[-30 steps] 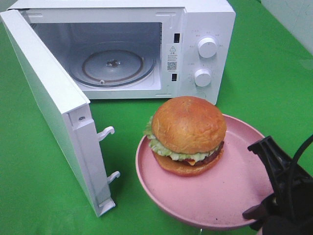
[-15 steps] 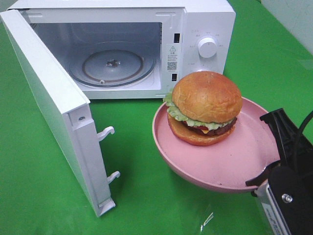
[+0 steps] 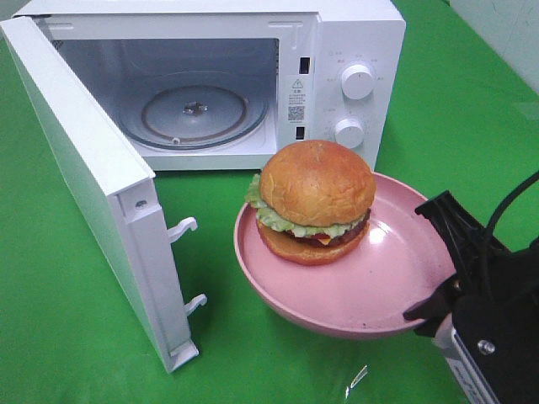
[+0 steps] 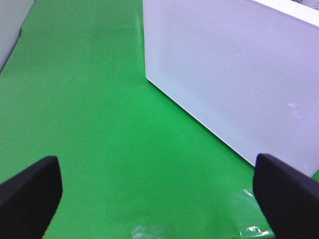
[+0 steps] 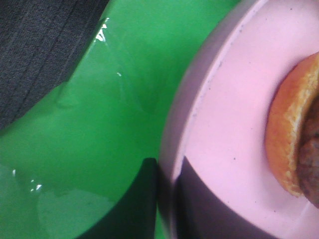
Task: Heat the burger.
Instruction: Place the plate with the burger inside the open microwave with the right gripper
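The burger [image 3: 316, 198], with its golden bun, lettuce and dark patty, sits on a pink plate [image 3: 383, 282] held above the green table just in front of the open microwave [image 3: 354, 34]. My right gripper [image 3: 440, 278] is shut on the plate's right rim. The right wrist view shows this grip [image 5: 169, 199], with one finger under the plate [image 5: 229, 99], one on top, and the burger's bottom bun [image 5: 291, 134] at the edge. My left gripper [image 4: 159, 194] is open with nothing in it, low over the table beside the outer face of the microwave door [image 4: 234, 74].
The microwave door [image 3: 93, 185] stands swung out to the left, its latch hooks pointing toward the plate. A glass turntable [image 3: 194, 114] lies in the cavity. Two knobs [image 3: 357, 82] are on the right panel. Green cloth covers the table.
The plate with the burger swung right and up toward the microwave, then came back left. It now sits a little higher and nearer the oven opening than a second ago.
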Robot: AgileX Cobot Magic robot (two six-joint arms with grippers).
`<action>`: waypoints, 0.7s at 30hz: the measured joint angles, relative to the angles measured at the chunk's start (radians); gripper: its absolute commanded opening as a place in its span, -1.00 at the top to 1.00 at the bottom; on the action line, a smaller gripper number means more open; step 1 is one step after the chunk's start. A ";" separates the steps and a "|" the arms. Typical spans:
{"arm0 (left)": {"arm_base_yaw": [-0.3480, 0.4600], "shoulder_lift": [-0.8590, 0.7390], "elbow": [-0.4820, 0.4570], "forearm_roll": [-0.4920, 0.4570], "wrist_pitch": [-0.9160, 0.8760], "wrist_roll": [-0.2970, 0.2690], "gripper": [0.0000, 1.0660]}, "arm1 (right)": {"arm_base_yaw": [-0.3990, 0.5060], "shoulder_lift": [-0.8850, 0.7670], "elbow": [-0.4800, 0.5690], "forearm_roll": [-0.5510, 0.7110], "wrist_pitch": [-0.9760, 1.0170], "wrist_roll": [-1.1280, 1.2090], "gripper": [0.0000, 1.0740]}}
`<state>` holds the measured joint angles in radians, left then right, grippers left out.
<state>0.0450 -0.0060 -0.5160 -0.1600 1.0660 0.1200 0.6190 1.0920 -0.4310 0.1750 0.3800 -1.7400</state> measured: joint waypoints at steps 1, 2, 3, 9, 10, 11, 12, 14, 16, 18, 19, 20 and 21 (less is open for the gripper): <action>0.000 0.000 0.000 0.000 0.000 0.000 -0.81 | 0.000 0.000 0.000 0.000 0.000 0.000 1.00; 0.000 0.000 0.000 0.000 0.000 0.000 -0.81 | -0.007 0.019 0.000 0.039 -0.038 -0.044 1.00; 0.000 0.000 0.000 0.000 0.000 0.000 -0.81 | -0.007 0.019 0.000 0.039 -0.038 -0.044 1.00; 0.000 0.000 0.000 0.000 0.000 0.000 -0.81 | -0.012 0.098 -0.038 0.078 -0.077 -0.103 1.00; 0.000 0.000 0.000 0.000 0.000 0.000 -0.81 | -0.012 0.098 -0.038 0.078 -0.077 -0.103 1.00; 0.000 0.000 0.000 0.000 0.000 0.000 -0.81 | -0.012 0.122 -0.065 0.057 -0.075 -0.095 1.00; 0.000 0.000 0.000 0.000 0.000 0.000 -0.81 | -0.012 0.122 -0.065 0.057 -0.075 -0.095 1.00; 0.000 0.000 0.000 0.000 0.000 0.000 -0.81 | -0.012 0.174 -0.124 0.037 -0.076 -0.092 1.00; 0.000 0.000 0.000 0.000 0.000 0.000 -0.81 | -0.012 0.204 -0.153 0.037 -0.076 -0.092 1.00; 0.000 0.000 0.000 0.000 0.000 0.000 -0.81 | -0.012 0.217 -0.164 0.037 -0.076 -0.092 1.00; 0.000 0.000 0.000 0.000 0.000 0.000 -0.81 | -0.012 0.217 -0.164 0.037 -0.076 -0.092 1.00; 0.000 0.000 0.000 0.000 0.000 0.000 -0.81 | -0.012 0.244 -0.186 0.035 -0.076 -0.092 1.00; 0.000 0.000 0.000 0.000 0.000 0.000 -0.81 | -0.012 0.244 -0.186 0.035 -0.076 -0.092 1.00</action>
<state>0.0450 -0.0060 -0.5160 -0.1600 1.0660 0.1200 0.6070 1.3360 -0.6170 0.2100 0.3040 -1.8320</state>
